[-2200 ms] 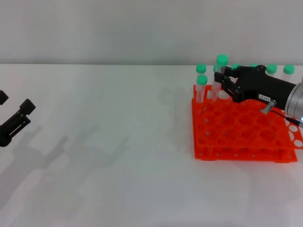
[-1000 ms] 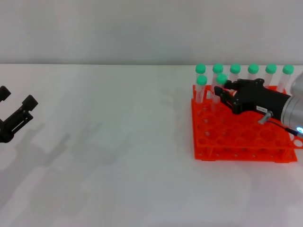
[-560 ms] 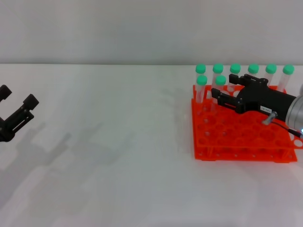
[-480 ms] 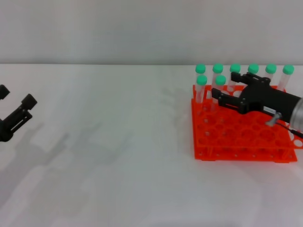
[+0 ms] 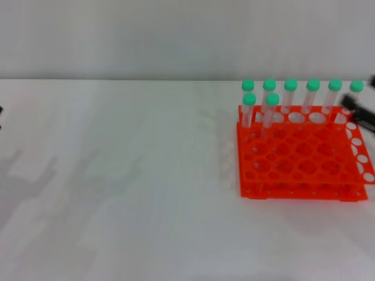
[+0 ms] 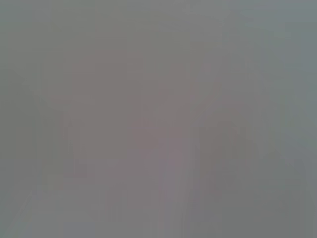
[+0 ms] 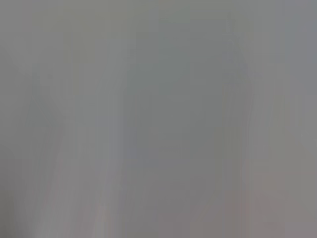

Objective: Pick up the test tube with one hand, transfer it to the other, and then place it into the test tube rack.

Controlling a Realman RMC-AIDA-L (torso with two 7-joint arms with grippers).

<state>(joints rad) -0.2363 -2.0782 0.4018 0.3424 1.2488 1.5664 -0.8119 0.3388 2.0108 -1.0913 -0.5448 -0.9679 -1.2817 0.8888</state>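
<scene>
The orange-red test tube rack (image 5: 302, 161) stands at the right of the white table. The test tube (image 5: 271, 108), clear with a green cap, stands upright in a hole of the rack's second row, beside another green-capped tube (image 5: 249, 108). Nothing holds it. My right gripper (image 5: 358, 114) shows only as a blurred black part at the right edge of the head view, over the rack's far right corner and apart from the tube. My left gripper is out of the head view. Both wrist views show only flat grey.
Several more green-capped tubes (image 5: 313, 93) stand in the rack's back row. The white table (image 5: 129, 175) stretches out left of the rack, with soft arm shadows on it. A pale wall runs along the back.
My right gripper let go of the tube in the second row and drew back to the right. My left gripper moved out past the left edge.
</scene>
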